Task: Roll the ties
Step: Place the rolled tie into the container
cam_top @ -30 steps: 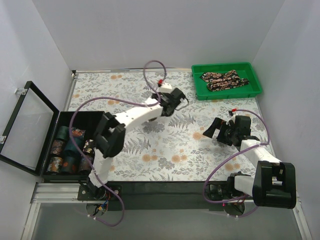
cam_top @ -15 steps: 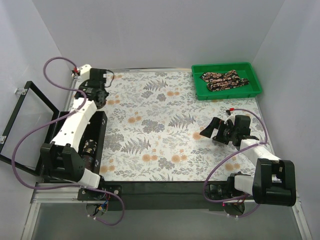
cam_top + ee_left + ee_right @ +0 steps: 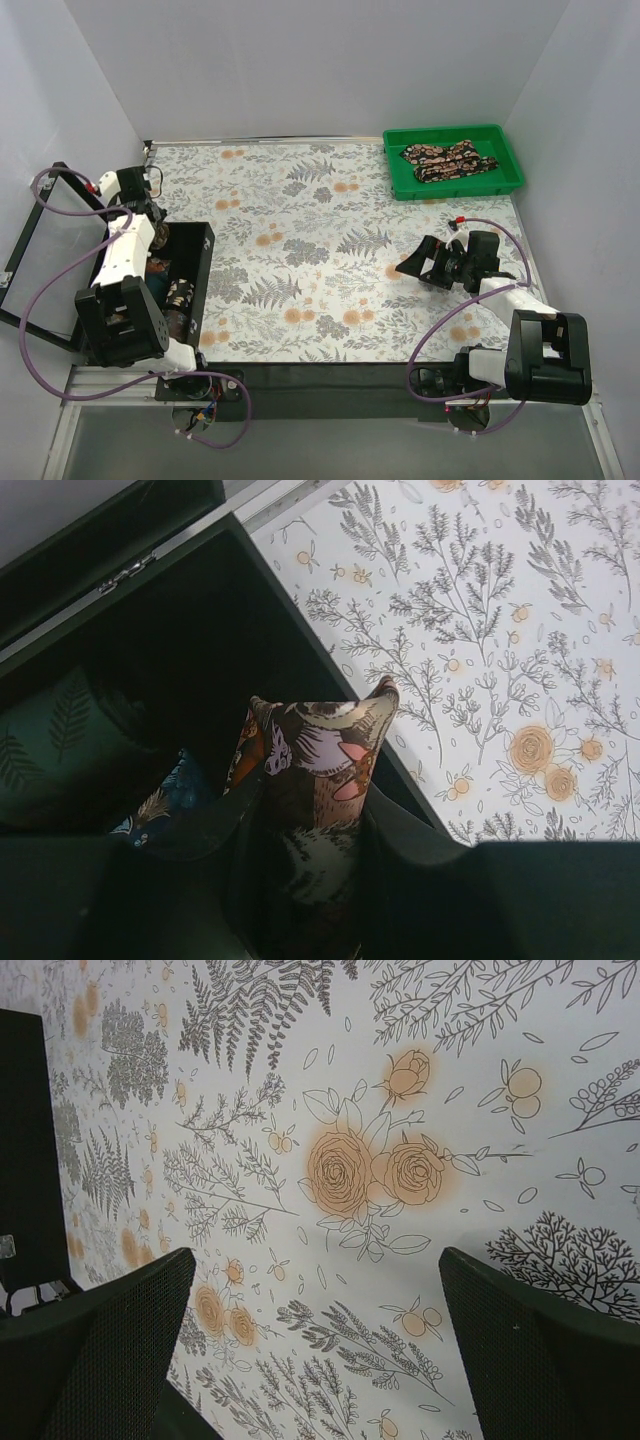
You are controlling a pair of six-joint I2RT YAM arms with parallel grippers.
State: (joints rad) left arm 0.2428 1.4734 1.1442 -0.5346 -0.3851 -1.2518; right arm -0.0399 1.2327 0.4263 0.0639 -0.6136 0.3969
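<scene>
Left gripper (image 3: 308,825): jaws drawn in narrow and clamped on a rolled tie (image 3: 312,770), with one dark finger on either side of the roll. The roll stands upright and is dark brown with orange and pale print. It is held within the outline of the black box (image 3: 200,630) at the table's left edge, close to the box wall that borders the tablecloth (image 3: 500,630). Whether the roll's base touches the box floor cannot be told. In the box lie a dark green roll (image 3: 60,750) and a blue-patterned roll (image 3: 160,805). In the top view the box lid (image 3: 60,245) stands open to the left.

Right gripper (image 3: 315,1260): jaws spread wide and holding nothing, hovering low over the tablecloth at the right side of the table.

Unrolled ties (image 3: 448,160) lie bunched in the green tray (image 3: 455,131) at the far right corner, well apart from both grippers.
</scene>
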